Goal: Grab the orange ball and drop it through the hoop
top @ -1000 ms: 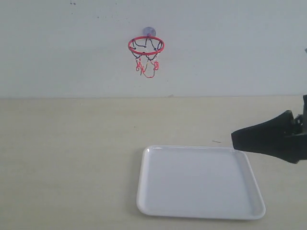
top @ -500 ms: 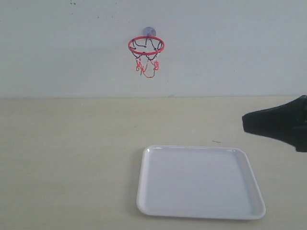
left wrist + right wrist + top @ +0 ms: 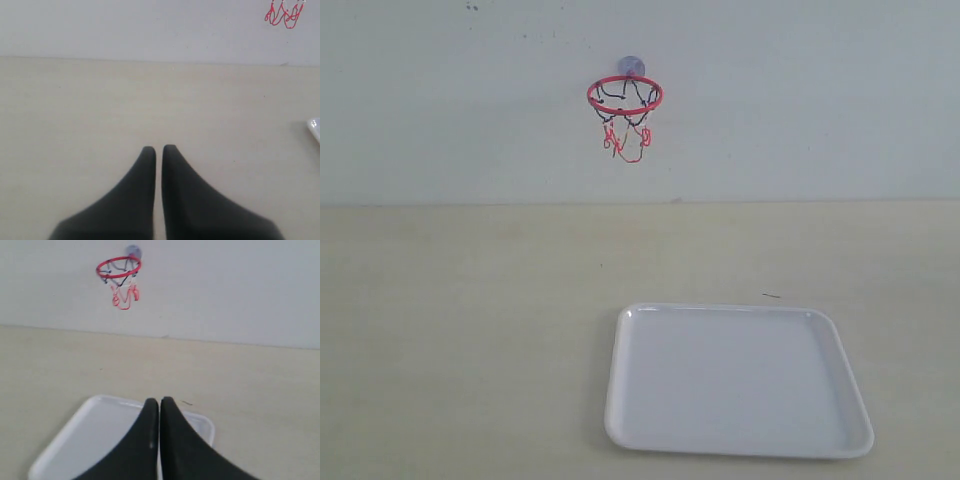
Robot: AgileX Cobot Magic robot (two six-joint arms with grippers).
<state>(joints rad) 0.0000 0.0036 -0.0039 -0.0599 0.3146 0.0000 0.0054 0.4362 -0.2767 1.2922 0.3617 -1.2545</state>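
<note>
Left hand (image 3: 158, 148) pinched narrow, empty; right hand (image 3: 159, 400) same, clear of tray (image 3: 620, 400). Orange ball in no view. Hoop (image 3: 625, 95) on wall, 11 o'clock from tray, net empty. Judgement: ball unlocated, nothing held, pickup and drop unconfirmed.

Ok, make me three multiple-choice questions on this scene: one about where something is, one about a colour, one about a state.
1. Where is the hoop mounted? A) on the wall B) on a shelf C) on a stand
2. What colour is the tray? A) black B) white C) blue
3. How is the right gripper? A) wide open B) shut on a ball C) shut, holding nothing
Answers: 1A, its mount sits on the wall; 2B, it looks white; 3C, its fingers meet with nothing between.
</note>
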